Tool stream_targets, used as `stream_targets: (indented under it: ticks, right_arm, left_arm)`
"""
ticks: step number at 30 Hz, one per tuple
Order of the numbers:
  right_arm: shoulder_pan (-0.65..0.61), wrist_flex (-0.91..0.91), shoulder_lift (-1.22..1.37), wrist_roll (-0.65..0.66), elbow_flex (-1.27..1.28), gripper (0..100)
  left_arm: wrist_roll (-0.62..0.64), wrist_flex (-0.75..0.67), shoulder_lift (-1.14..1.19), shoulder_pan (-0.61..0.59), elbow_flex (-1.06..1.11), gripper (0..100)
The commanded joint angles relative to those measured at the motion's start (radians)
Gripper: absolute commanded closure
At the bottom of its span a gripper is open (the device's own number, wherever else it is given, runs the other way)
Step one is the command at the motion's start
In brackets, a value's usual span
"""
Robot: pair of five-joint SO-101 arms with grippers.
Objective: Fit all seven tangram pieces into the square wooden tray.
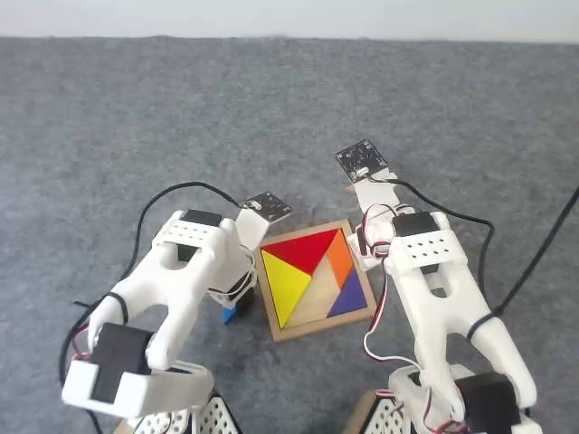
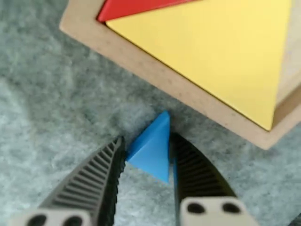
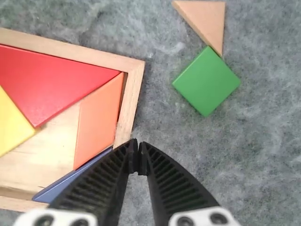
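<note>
The square wooden tray (image 1: 326, 325) lies between the two arms. In it lie a red triangle (image 1: 303, 250), a yellow triangle (image 1: 285, 285), an orange piece (image 1: 340, 258) and a purple triangle (image 1: 348, 298), with bare wood in the middle. Just outside the tray's rim (image 2: 155, 75), my left gripper (image 2: 148, 141) is shut on a small blue triangle (image 2: 153, 150) standing on the carpet. My right gripper (image 3: 138, 143) is shut with nothing in it, just off the tray's opposite rim (image 3: 129, 103) beside the orange piece (image 3: 96, 122). A green square (image 3: 206, 80) and a tan triangle (image 3: 202, 19) lie on the carpet beyond it.
Grey carpet covers the table. Cables loop around both arms, one (image 1: 194, 187) behind the left arm and one (image 1: 534, 262) at the right. The carpet beyond the tray is open.
</note>
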Motion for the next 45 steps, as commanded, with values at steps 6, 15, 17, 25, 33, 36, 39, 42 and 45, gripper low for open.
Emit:
stream_targets:
  ticks: [6, 15, 17, 25, 33, 36, 39, 42, 45]
  right_arm:
    - [0.015, 0.005, -0.013, 0.011, -0.008, 99.1]
    - [0.015, 0.005, -0.013, 0.011, -0.008, 99.1]
    - [0.015, 0.005, -0.013, 0.011, -0.008, 99.1]
    - [0.015, 0.005, -0.013, 0.011, -0.008, 99.1]
    - [0.015, 0.005, -0.013, 0.011, -0.008, 99.1]
    - [0.015, 0.005, -0.013, 0.011, -0.008, 99.1]
    - [0.015, 0.005, -0.013, 0.011, -0.008, 99.1]
    - [0.015, 0.005, -0.013, 0.011, -0.008, 99.1]
    - [0.015, 0.005, -0.013, 0.011, -0.008, 99.1]
  left_arm:
    - [0.012, -0.003, 0.011, 0.000, -0.007, 91]
    - [0.075, 0.025, 0.009, -0.005, -0.012, 93]
    - [0.075, 0.025, 0.009, -0.009, -0.016, 97]
    - [0.077, 0.061, 0.009, -0.011, -0.039, 95]
    - [0.077, 0.146, -0.178, -0.003, -0.054, 95]
    - [0.077, 0.193, -0.279, -0.003, -0.061, 95]
    - [0.077, 0.207, -0.345, -0.008, -0.058, 95]
    - [0.077, 0.209, -0.342, -0.009, -0.054, 95]
    - [0.072, 0.209, -0.305, -0.009, -0.053, 95]
